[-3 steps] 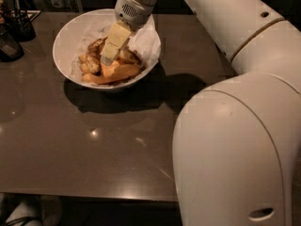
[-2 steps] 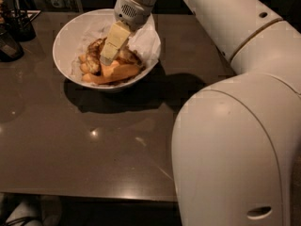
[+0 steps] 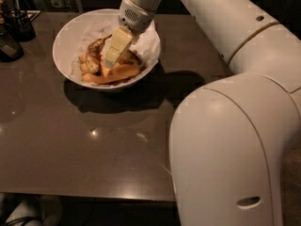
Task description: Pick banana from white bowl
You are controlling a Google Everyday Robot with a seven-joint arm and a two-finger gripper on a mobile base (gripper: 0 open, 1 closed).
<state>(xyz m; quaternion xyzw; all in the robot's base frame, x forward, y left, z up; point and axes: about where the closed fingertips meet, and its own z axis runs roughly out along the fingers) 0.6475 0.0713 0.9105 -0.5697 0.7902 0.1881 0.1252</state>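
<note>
The white bowl stands at the back left of the dark table, lined with crumpled white paper. It holds several bananas. A stubby brown-mottled banana lies at the left of the pile, with smooth yellow-orange bananas along the front. My gripper reaches down into the bowl from the upper right. Its tip is at the middle of the pile, just right of the mottled banana and touching or nearly touching the fruit. Part of the pile is hidden behind it.
The dark table stretches toward the front edge. Dark objects stand at the far left by the table's back corner. My large white arm fills the right side of the view.
</note>
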